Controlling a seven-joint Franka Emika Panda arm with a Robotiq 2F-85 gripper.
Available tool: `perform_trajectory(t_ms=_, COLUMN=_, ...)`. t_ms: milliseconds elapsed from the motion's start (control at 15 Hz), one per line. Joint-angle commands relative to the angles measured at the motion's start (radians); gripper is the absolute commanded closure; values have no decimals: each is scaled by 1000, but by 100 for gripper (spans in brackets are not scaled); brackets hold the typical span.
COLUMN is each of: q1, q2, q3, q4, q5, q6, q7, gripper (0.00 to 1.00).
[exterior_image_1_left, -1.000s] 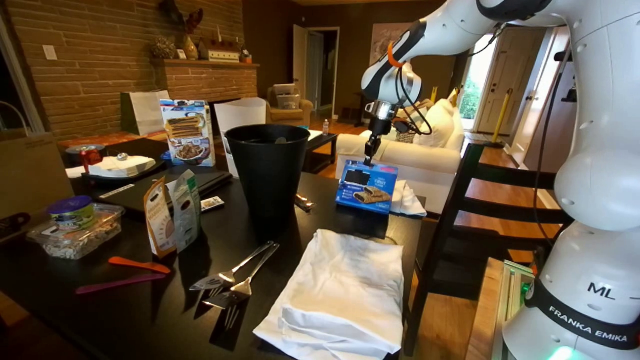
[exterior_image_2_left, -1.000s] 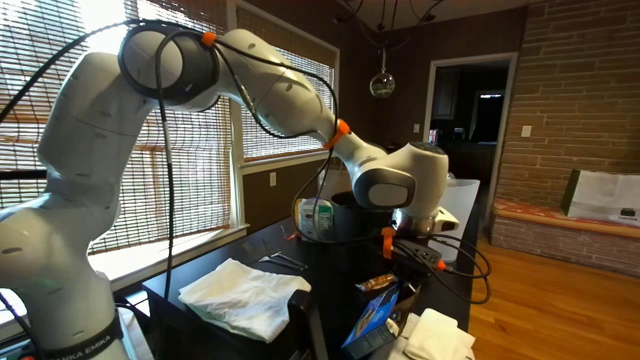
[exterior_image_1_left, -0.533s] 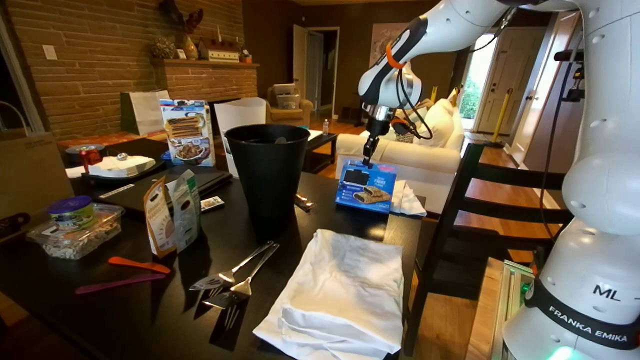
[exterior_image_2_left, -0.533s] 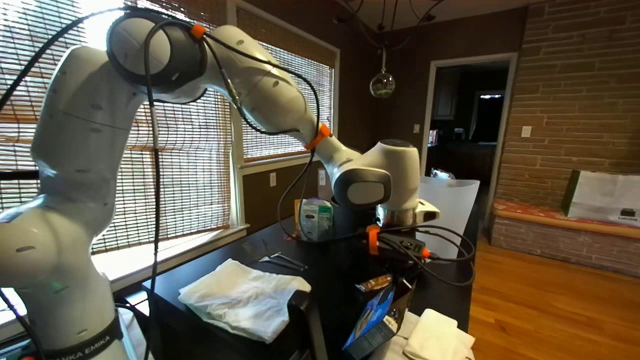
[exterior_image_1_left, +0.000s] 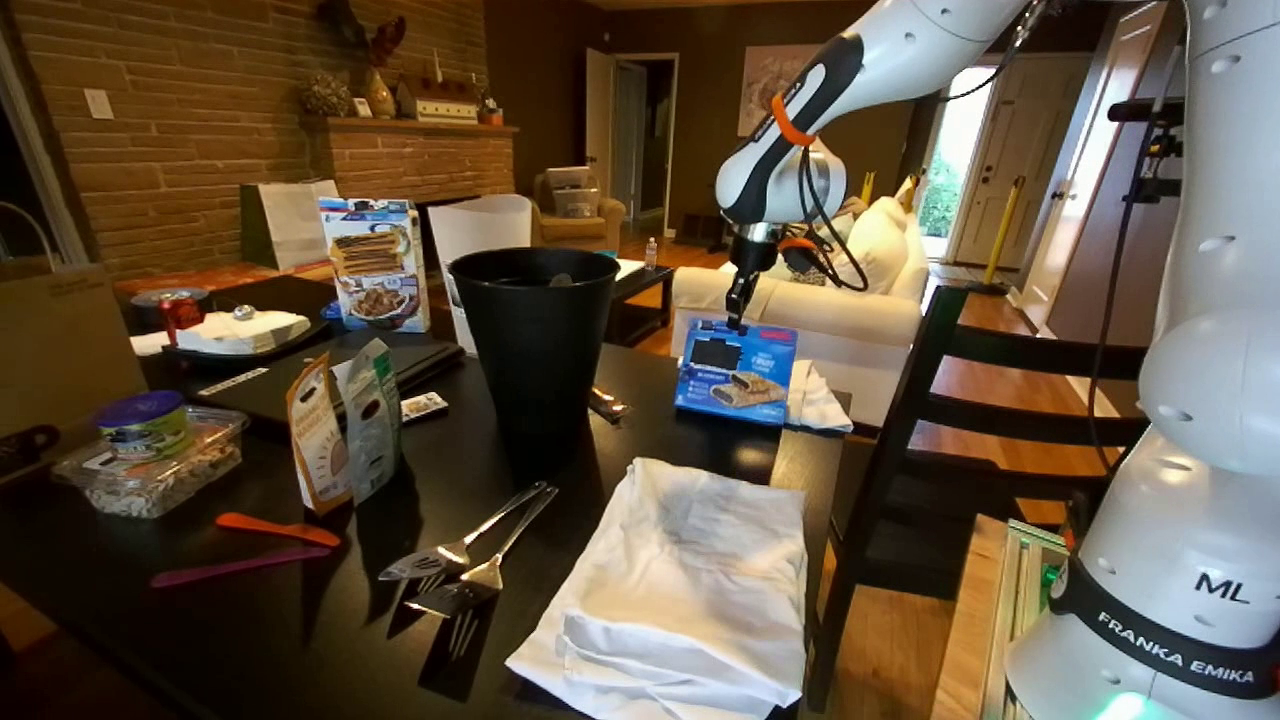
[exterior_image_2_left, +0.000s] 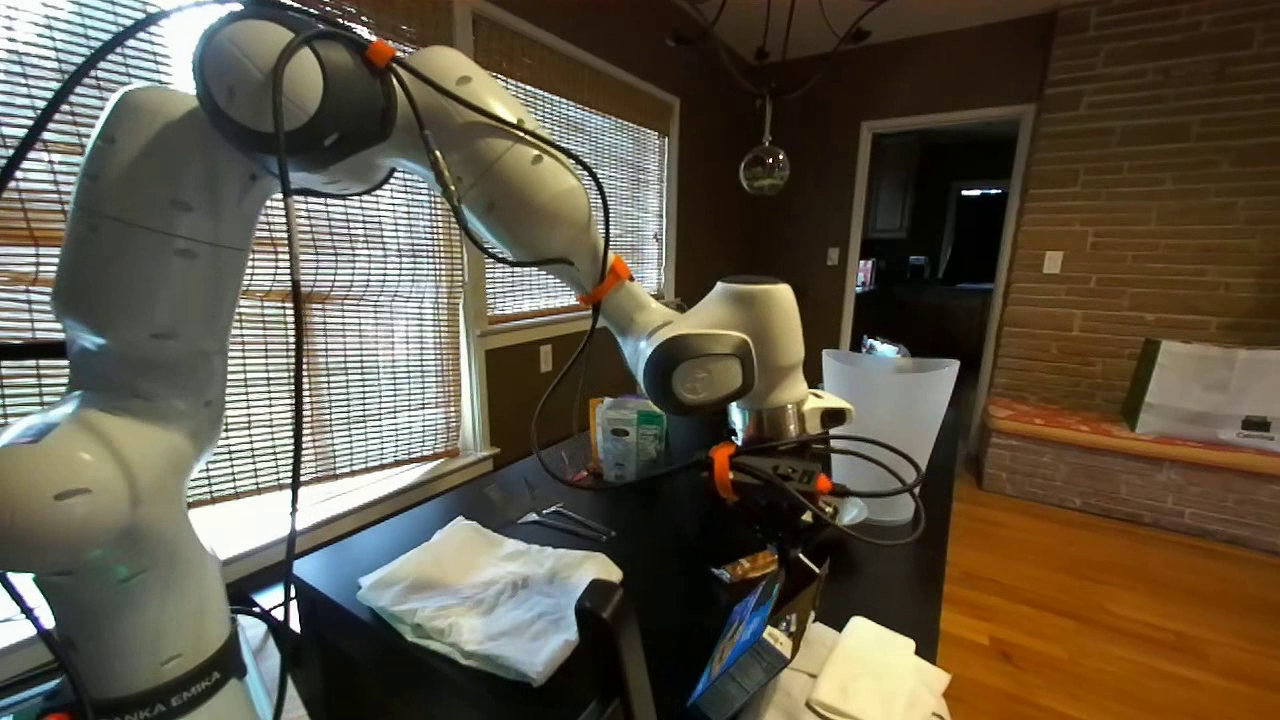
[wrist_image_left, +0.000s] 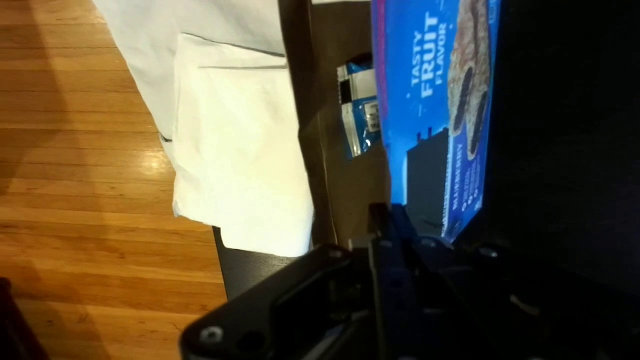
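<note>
Hand (wrist_image_left: 391, 212) clamped together on blue bar box (wrist_image_left: 435, 107), by top rim of its printed side, looks like. Box open-topped, up near worktop (exterior_image_1_left: 330, 640) edge, wrapped bar (wrist_image_left: 356, 120) inside. Guessing light, thin cardboard, kinda bendy, slick print, creases easily. I'd pinch rim near middle, not squeeze whole box. Folded white napkin (wrist_image_left: 245, 150) just beside box, black bin (exterior_image_1_left: 535, 350) further out.

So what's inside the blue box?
In the wrist view, a wrapped packet lies in the blue box. Its printed side covers part of the packet; anything else behind that side can't be seen.
</note>
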Motion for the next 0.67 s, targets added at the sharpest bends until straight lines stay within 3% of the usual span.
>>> perform_trajectory(t_ms=0, q1=44, q2=-58, q3=-34, q4=-65, q5=-103, q6=57, q7=106, gripper=100)
perform_trajectory(t_ms=600, q1=113, q2=-65, q3=-69, q4=-126, q5=-328, q6=191, q7=366, gripper=100)
